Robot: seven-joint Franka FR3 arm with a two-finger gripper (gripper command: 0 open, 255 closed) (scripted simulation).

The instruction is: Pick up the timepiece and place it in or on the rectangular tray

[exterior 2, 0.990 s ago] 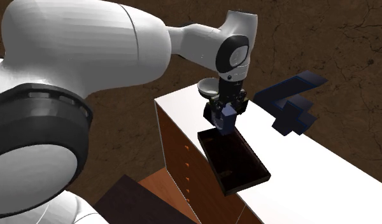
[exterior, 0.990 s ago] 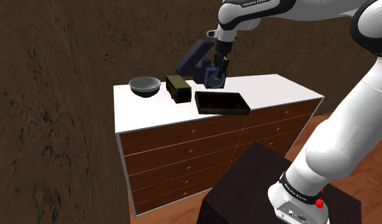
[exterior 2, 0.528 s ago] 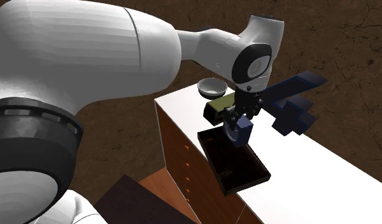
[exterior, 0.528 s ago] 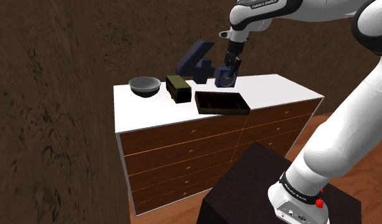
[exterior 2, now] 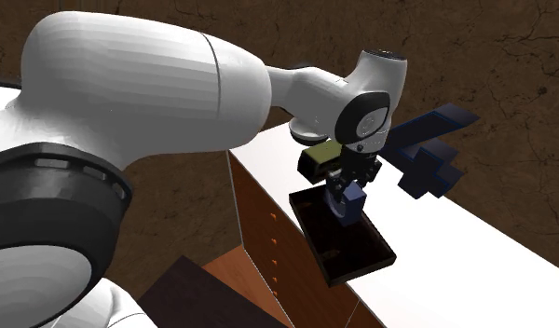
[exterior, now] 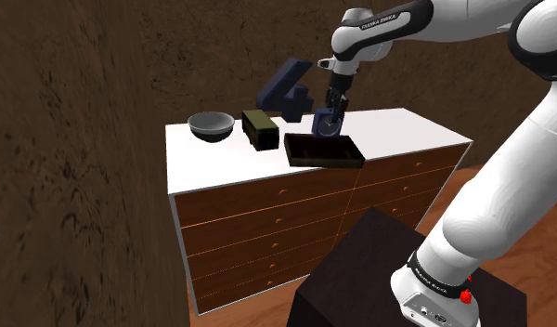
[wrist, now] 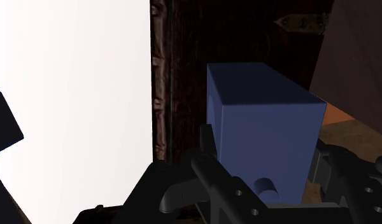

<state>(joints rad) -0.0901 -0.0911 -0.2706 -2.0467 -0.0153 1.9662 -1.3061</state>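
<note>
The timepiece [exterior: 325, 125] is a small dark blue block clock with a round face. My gripper [exterior: 328, 117] is shut on it and holds it just above the far end of the dark rectangular tray [exterior: 324, 151] on the white dresser top. In the second exterior view the timepiece [exterior 2: 349, 202] hangs from the gripper [exterior 2: 347, 191] over the tray [exterior 2: 348, 244], close to its floor. In the wrist view the black fingers [wrist: 212, 172] clasp the blue timepiece [wrist: 260, 137] from both sides, with the tray's dark inside [wrist: 183, 70] behind it.
A grey bowl [exterior: 212, 125] and an olive box [exterior: 259, 128] stand beyond the tray toward the shoulder view's left. A large dark blue "4"-shaped object [exterior: 284, 88] rests at the back of the white dresser top [exterior: 407, 130]. Drawers front the dresser below.
The gripper has carried the timepiece away from the blue "4" object toward the shoulder view's right, then lowered it over the tray.
</note>
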